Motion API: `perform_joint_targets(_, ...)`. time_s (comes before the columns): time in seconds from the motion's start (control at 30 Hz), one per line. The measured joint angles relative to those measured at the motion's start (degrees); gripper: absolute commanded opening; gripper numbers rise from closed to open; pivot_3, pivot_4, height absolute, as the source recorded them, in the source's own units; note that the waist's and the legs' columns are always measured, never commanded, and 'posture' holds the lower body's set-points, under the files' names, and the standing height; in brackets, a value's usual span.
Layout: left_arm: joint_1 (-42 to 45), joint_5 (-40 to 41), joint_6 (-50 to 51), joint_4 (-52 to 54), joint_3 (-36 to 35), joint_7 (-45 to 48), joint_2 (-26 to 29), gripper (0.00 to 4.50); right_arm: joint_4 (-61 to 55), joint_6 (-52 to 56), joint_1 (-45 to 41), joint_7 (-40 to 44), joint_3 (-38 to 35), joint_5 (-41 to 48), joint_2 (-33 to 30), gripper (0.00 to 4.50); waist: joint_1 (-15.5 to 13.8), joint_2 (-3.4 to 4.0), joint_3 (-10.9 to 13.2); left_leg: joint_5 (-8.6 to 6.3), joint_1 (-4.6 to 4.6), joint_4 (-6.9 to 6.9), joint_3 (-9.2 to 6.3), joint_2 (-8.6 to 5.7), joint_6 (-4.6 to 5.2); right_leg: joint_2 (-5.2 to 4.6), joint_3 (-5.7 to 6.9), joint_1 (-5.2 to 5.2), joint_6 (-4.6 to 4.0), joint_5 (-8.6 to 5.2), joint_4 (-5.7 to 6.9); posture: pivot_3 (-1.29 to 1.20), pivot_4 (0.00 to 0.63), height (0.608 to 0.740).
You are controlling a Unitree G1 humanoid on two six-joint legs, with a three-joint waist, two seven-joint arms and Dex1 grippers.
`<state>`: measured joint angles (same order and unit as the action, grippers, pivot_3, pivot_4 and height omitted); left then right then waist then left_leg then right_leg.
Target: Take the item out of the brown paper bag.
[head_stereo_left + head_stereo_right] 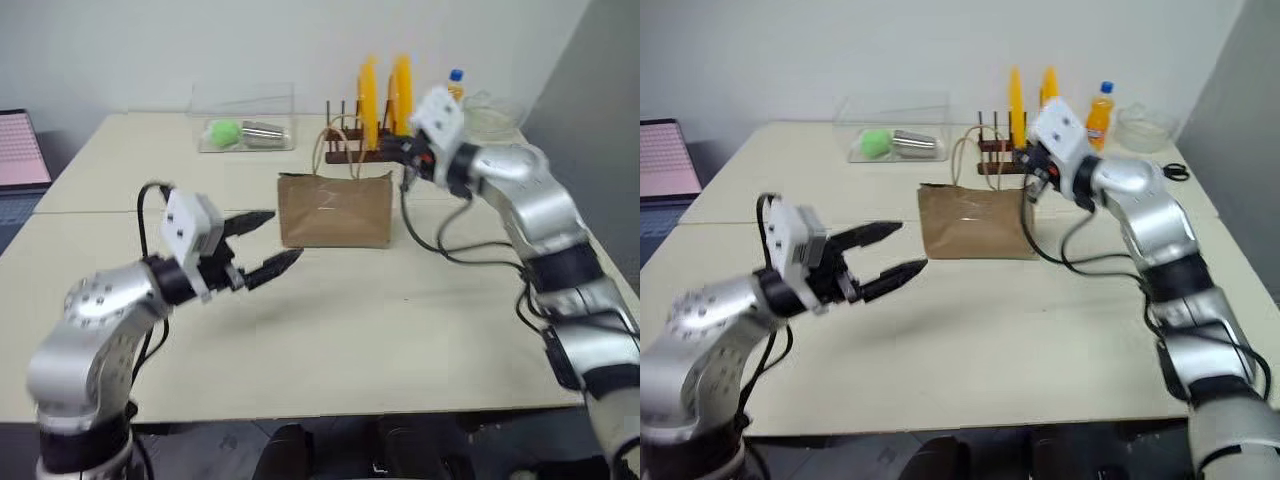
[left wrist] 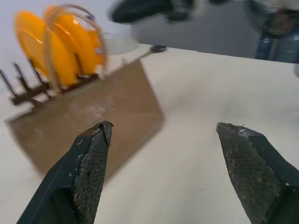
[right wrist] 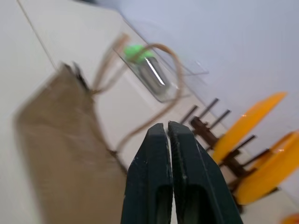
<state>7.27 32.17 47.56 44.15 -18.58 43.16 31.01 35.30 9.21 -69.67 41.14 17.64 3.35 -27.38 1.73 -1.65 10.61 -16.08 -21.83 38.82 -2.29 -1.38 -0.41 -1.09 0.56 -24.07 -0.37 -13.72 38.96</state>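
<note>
Here the brown paper bag [image 1: 975, 222] stands upright on the counter [image 1: 1040, 330], just before the plate rack [image 1: 1000, 152]. The orange soda bottle stands outside it, right of the rack. The right claw [image 1: 392, 148] is clenched on nothing beside the bag's top corner, near its two loop handles [image 1: 338, 150]; the left claw [image 1: 898, 252] hangs spread apart from the bag. Risk: a clenched claw nudging the light bag could topple it against the rack. Count: one bag, two yellow plates [image 1: 1032, 100], one orange soda bottle [image 1: 1100, 115].

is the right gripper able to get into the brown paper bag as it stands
Probably not yet: the right gripper is shut, beside the loop handles at the brown paper bag top edge. Nothing blocks the bag's mouth, but it would likely need to open first.
</note>
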Motion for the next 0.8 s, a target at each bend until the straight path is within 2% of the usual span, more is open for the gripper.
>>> perform_joint_targets(0.17,-1.67,6.03,0.81,3.51,-2.13,-5.14,-0.19,3.78,26.55,-11.70,-10.61,-1.91,4.26,-10.34,6.81,0.04,-0.14,0.01,0.00,0.01,-0.03,-0.02,0.00,-0.02,-0.03,-0.01,0.00,0.00,-0.14,0.02,-0.02,0.00,0.150,0.740)
perform_joint_targets(0.3,-2.14,8.56,0.49,3.50,-2.05,-7.29,-0.38,3.78,35.67,-16.08,-13.33,-4.77,6.98,-17.41,8.99,0.04,-0.24,0.01,0.00,0.02,-0.05,-0.01,0.00,-0.05,-0.05,-0.04,0.00,0.00,-0.14,0.02,-0.07,0.00,0.150,0.740)
perform_joint_targets(0.5,-3.49,9.48,-2.08,3.54,-1.21,-7.59,0.91,3.78,40.03,-20.96,-13.38,-3.29,10.54,-24.90,10.01,0.04,-0.09,0.04,0.02,0.05,-0.05,-0.05,-0.01,-0.04,-0.10,-0.03,0.00,-0.04,-0.15,0.02,-0.04,0.00,0.150,0.740)
perform_joint_targets(0.7,-7.08,9.35,-6.07,3.52,-0.14,-6.01,3.43,3.78,38.39,-27.01,-12.34,6.76,10.06,-24.83,9.91,0.04,-0.01,0.09,0.05,0.01,-0.03,-0.07,-0.04,-0.03,-0.04,0.00,0.02,-0.03,-0.15,0.01,-0.04,0.00,0.150,0.740)
perform_joint_targets(0.8,-8.29,8.97,-8.96,3.48,0.58,-4.80,4.43,3.78,32.82,-29.75,-10.14,14.73,8.66,-22.82,8.98,0.04,-0.02,0.10,0.05,0.01,-0.03,-0.06,-0.05,-0.03,-0.04,-0.01,0.03,-0.01,-0.15,0.01,-0.05,0.00,0.150,0.740)
